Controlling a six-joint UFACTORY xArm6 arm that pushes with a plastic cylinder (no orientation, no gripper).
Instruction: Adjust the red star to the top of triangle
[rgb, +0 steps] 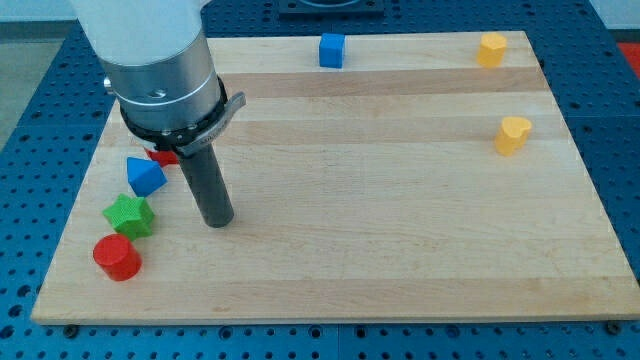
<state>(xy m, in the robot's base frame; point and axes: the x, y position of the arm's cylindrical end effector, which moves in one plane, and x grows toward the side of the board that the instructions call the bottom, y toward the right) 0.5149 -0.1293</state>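
The red star (165, 156) is mostly hidden behind the arm's body; only a small red piece shows just above and right of the blue triangle (145, 176), close to it or touching it. My tip (217, 221) rests on the board to the right of the blue triangle and the green star (129, 214), and below right of the red star. It touches no block.
A red cylinder (117, 257) lies below the green star near the board's left edge. A blue cube (331, 50) sits at the top middle. A yellow hexagon-like block (491, 48) and a yellow heart (513, 134) are at the view's right.
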